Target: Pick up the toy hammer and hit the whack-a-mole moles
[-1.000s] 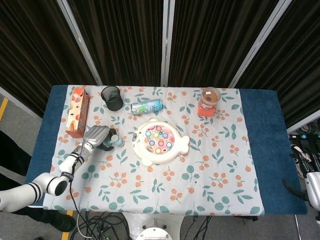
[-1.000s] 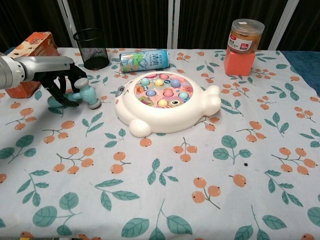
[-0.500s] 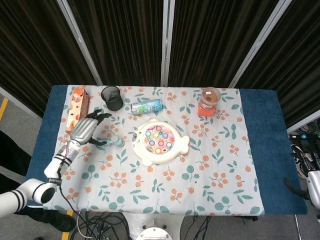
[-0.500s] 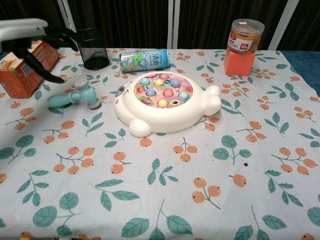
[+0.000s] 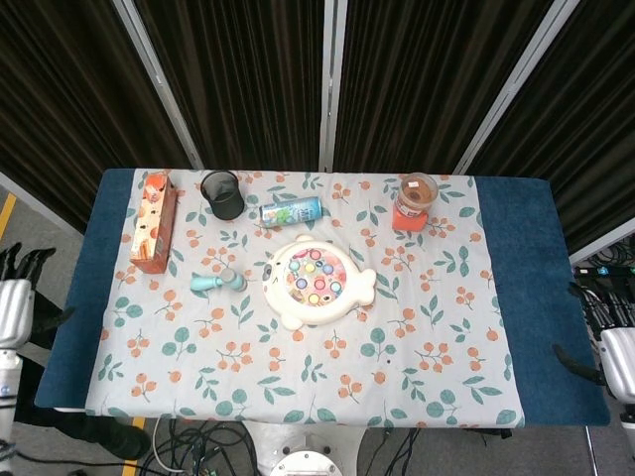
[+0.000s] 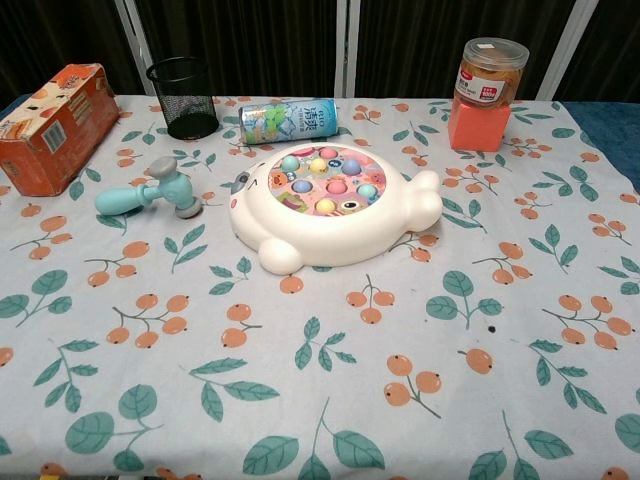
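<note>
Right robot hand (image 5: 617,342) edge-cropped.

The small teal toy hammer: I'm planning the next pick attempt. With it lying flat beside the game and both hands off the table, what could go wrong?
1. The small teal toy hammer lies flat on the cloth; its low handle may slip from the fingers.
2. Its grey head sits close to the white whack-a-mole board; a reaching left hand might nudge the board.
3. The orange carton and black mesh cup stand nearby and could be bumped.

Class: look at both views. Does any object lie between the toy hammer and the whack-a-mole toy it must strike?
Nothing visible does. The toy hammer lies just left of the whack-a-mole toy, with only bare tablecloth between them.
</note>
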`<state>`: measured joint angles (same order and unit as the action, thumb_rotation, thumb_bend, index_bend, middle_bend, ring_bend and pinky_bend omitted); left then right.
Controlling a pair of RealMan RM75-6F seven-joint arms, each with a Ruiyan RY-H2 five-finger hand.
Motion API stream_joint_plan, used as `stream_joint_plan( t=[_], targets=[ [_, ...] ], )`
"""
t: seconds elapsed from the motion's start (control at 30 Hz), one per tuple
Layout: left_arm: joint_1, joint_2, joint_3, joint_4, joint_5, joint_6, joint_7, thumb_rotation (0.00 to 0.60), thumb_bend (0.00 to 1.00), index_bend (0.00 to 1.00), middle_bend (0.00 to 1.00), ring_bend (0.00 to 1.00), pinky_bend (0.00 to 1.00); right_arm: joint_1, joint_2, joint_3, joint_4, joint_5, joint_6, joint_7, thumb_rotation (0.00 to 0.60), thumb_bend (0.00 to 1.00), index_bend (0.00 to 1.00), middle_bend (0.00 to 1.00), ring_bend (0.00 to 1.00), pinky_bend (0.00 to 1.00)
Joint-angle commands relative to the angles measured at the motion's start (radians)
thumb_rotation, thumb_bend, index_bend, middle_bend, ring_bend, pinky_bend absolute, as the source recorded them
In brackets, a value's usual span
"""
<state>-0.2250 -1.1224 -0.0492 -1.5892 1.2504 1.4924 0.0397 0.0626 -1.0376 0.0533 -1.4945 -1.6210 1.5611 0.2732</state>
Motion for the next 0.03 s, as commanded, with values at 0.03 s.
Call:
stream_joint_plan(
  t=[0.03],
  targets=[
    [0.075, 0.015, 0.069, -0.060, 0.041, 0.045, 0.018, 0.600, 0.10, 0.17, 0.18, 0.02, 0.06, 0.013, -0.007, -0.009, -0.007, -0.037, 0.005, 0.000, 0.600, 0.15, 0.05, 0.17, 0.00, 0.08]
  ],
)
